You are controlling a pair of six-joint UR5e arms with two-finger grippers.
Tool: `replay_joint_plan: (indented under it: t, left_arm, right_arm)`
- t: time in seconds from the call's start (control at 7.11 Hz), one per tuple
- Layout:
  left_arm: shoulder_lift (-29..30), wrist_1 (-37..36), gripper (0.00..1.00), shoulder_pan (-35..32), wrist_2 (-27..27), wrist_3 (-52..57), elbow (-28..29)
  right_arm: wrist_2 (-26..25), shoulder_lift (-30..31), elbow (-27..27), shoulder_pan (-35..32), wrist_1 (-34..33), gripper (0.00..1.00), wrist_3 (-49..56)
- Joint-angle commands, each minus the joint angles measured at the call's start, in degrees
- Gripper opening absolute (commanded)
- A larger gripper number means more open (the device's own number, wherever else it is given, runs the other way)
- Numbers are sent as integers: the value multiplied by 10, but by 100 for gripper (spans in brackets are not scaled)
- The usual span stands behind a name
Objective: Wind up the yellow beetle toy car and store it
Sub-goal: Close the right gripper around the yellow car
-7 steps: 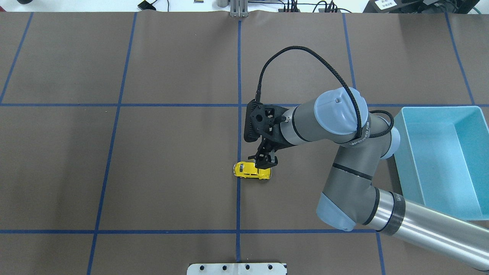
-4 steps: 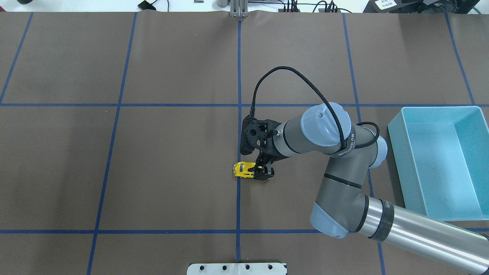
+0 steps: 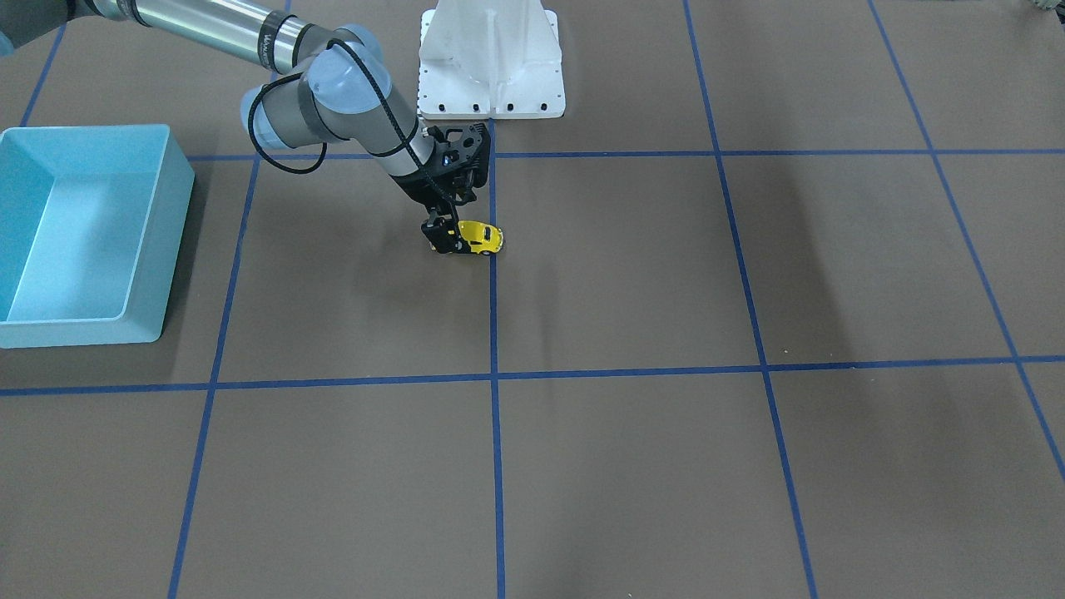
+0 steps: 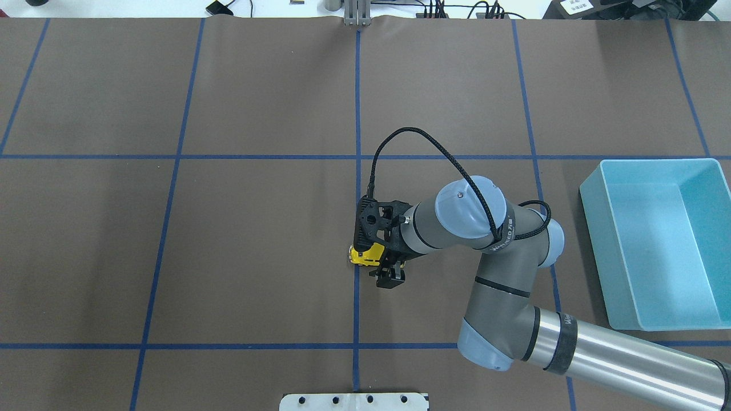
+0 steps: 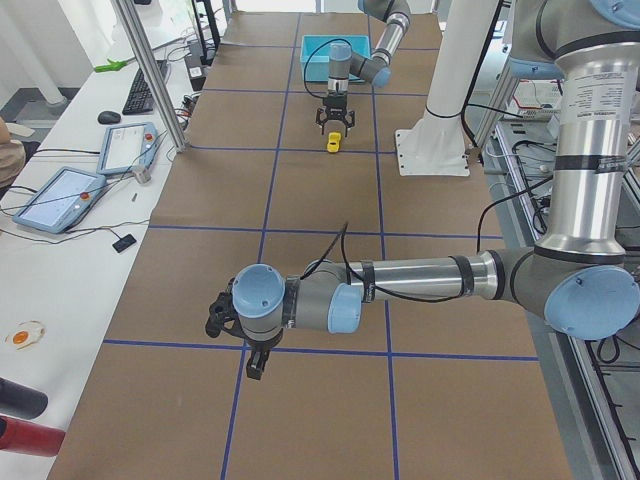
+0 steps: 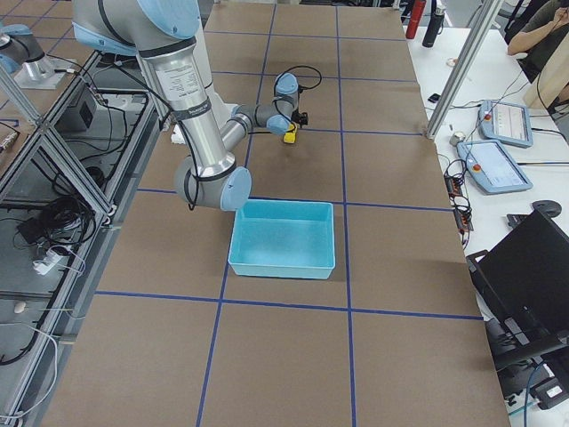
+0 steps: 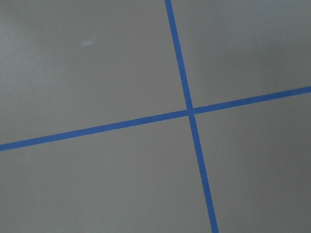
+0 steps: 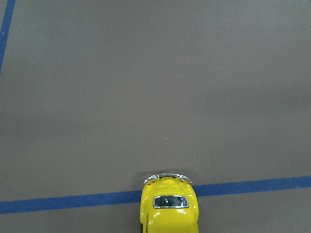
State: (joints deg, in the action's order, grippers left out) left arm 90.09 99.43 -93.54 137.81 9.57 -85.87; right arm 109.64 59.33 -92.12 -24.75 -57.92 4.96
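Note:
The yellow beetle toy car (image 4: pixel 365 255) stands on the brown table on the blue centre line; it also shows in the front view (image 3: pixel 482 238). My right gripper (image 4: pixel 385 264) is down at the car's right end, open. One finger (image 4: pixel 392 277) shows just past the car's near side; the other is hidden under the wrist. The right wrist view shows the car (image 8: pixel 170 208) at its bottom edge, with no fingers in view. My left gripper (image 5: pixel 255 360) shows only in the left side view, far from the car. It is open.
An empty light blue bin (image 4: pixel 591 228) stands at the table's right side, beyond my right arm's elbow; it also shows in the front view (image 3: pixel 170 216). Blue tape lines divide the table into squares. The white robot base plate (image 3: pixel 491 83) sits at the near edge.
My right arm has come down and drawn nearer, bringing the gripper from above the car down around its right end. The car has not moved.

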Motion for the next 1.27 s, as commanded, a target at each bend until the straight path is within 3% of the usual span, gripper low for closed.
replay_joint_plan:
  t: [0.0,0.28,0.42,0.56,0.7,0.84,1.13]
  left_arm:
    - [0,1,99,0,0,-1,0]
    - [0,1,99,0,0,-1,0]
    - [0,1,99,0,0,-1,0]
    - [0,1,99,0,0,-1,0]
    - [1,1,99,0,0,-1,0]
    - [1,1,99,0,0,-1,0]
    - [1,1,99,0,0,-1,0]
  right_arm:
    - [-2,-2,22,4,19,100,-1]
    - [-5,-2,26,6,19,100,-1]
    - [-5,-2,27,6,19,89,-1]
    - [-5,-2,27,6,20,64,-1]
    - [-6,-3,26,6,21,26,-1]
    - [-5,-4,21,6,21,0,-2]
    - [1,-17,-7,-7,18,0,-61]
